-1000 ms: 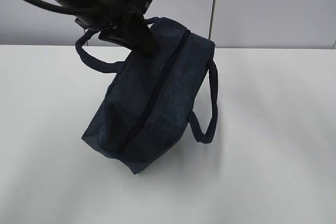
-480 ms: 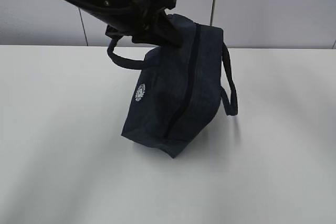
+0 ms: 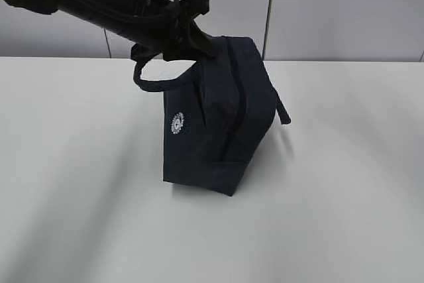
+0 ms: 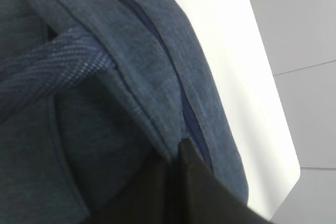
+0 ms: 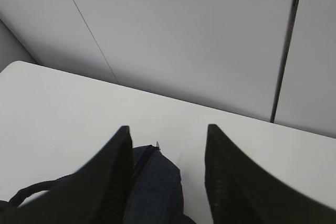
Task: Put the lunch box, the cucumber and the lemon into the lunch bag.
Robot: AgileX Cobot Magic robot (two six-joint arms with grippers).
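One bag (image 3: 212, 130) is standing tilted on the white bench (image 3: 79, 197), its zipper closed, one round white logo (image 3: 177, 123) facing the exterior camera. The left hand (image 3: 192, 41) is pinching the bag's top corner, jaws clamped tight on the fabric. Two loop handles (image 3: 149, 83) are hanging at either side. Only the right wrist view is showing the right hand (image 5: 168, 171), its two fingers standing half apart above the bag, holding nothing.
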